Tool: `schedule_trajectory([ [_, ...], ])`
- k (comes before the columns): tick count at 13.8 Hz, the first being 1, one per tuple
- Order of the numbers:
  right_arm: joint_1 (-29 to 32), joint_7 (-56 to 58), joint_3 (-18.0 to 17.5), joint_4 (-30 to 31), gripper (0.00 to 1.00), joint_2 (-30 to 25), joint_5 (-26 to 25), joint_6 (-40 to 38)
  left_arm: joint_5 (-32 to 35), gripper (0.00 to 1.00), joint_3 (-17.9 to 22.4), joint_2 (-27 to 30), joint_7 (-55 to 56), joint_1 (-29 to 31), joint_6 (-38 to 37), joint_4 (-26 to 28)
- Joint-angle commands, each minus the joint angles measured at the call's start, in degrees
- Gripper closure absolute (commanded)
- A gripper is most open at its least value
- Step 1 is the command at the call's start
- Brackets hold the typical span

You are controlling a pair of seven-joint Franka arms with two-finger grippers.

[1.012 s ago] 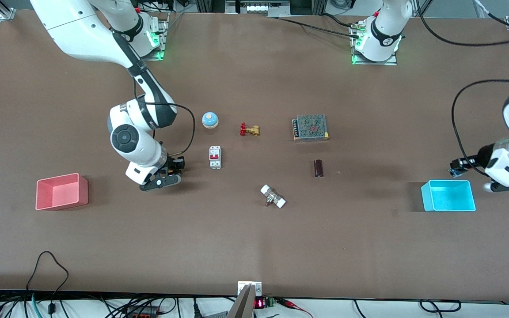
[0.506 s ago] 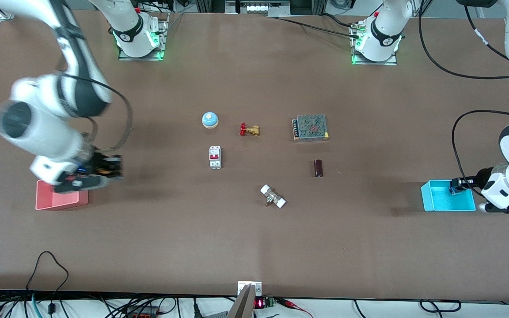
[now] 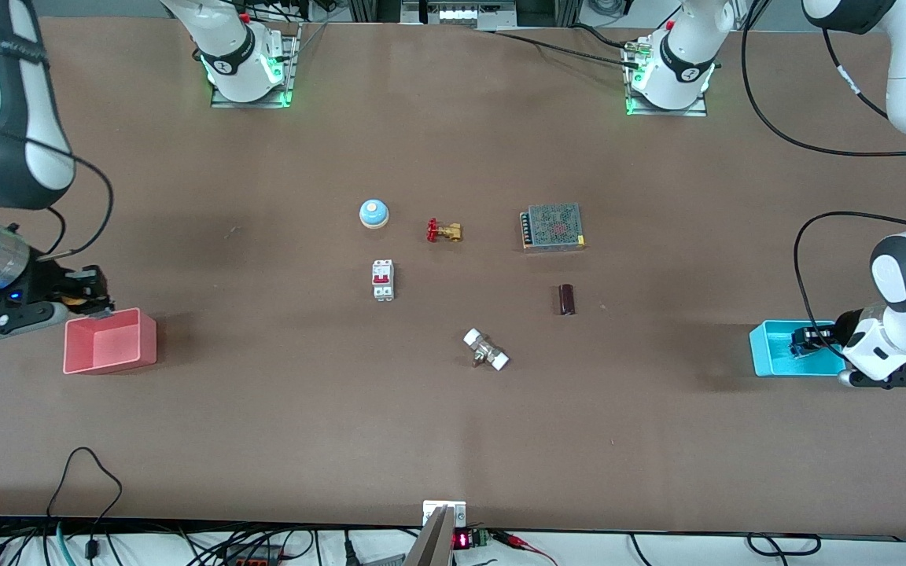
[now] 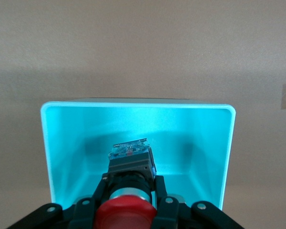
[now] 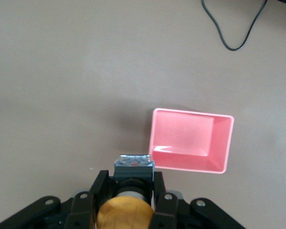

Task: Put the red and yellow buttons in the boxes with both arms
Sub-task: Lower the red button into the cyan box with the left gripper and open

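My right gripper is shut on the yellow button, gripping its black body. It hangs over the table just beside the pink-red box, at the corner toward the right arm's end. The right wrist view shows that box open and empty, off to one side of the button. My left gripper is shut on the red button, gripping its black body. It holds the button over the inside of the cyan box, whose walls surround it in the left wrist view.
In the middle of the table lie a blue-and-white bell, a brass valve, a mesh-topped power supply, a white breaker, a dark cylinder and a white-ended fitting. A black cable loops at the front edge.
My right arm swung from beside the breaker to the pink-red box and a little past it, carrying the yellow button. My left gripper moved over the cyan box with the red button.
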State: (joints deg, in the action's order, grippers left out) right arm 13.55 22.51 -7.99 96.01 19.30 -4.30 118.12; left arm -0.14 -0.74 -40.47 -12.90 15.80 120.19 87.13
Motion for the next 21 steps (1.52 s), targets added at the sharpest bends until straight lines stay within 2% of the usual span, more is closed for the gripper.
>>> schedule_trajectory([
  [1, 2.36, 4.46, -0.19, -1.18, 0.74, 3.81, 0.34, 4.38, -1.0, 0.63, -0.14, -0.23, -1.26, 0.11, -0.31, -0.04],
  [6, 4.38, 5.61, 0.34, -1.18, 0.74, 9.61, -0.18, 11.94, -1.0, 0.59, -0.14, -1.81, -1.43, 0.28, -0.04, -0.03],
  [8, 5.52, 7.28, 0.34, -1.18, 0.74, 11.63, -0.01, 15.19, -1.09, 0.53, -0.14, -2.6, -1.43, 0.37, -0.04, -0.03],
  [9, 5.7, 7.37, 0.43, -1.18, 0.74, 12.6, 0.17, 16.43, -1.0, 0.42, -0.14, -2.6, -1.43, 0.28, -0.04, -0.03],
  [10, 6.05, 7.37, 0.78, -1.18, 0.74, 13.74, 0.34, 17.57, -1.09, 0.26, -0.14, -2.43, -1.43, 0.11, -0.04, -0.03],
  [11, 6.14, 7.37, 1.04, -1.18, 0.74, 14.62, 0.43, 19.06, -1.52, 0.0, -0.31, -1.55, -1.26, 0.02, -0.3, -0.03],
  [16, 6.58, 7.28, 1.13, -1.09, 0.73, 17.26, 1.04, 22.5, -1.97, 0.0, -0.66, 7.66, -1.08, -2.7, -1.62, 0.84],
  [21, 6.58, 7.02, 1.13, -0.65, 0.73, 18.58, 2.98, 22.59, -1.97, 0.0, 0.12, 18.74, -0.38, -10.06, -3.55, 2.95],
])
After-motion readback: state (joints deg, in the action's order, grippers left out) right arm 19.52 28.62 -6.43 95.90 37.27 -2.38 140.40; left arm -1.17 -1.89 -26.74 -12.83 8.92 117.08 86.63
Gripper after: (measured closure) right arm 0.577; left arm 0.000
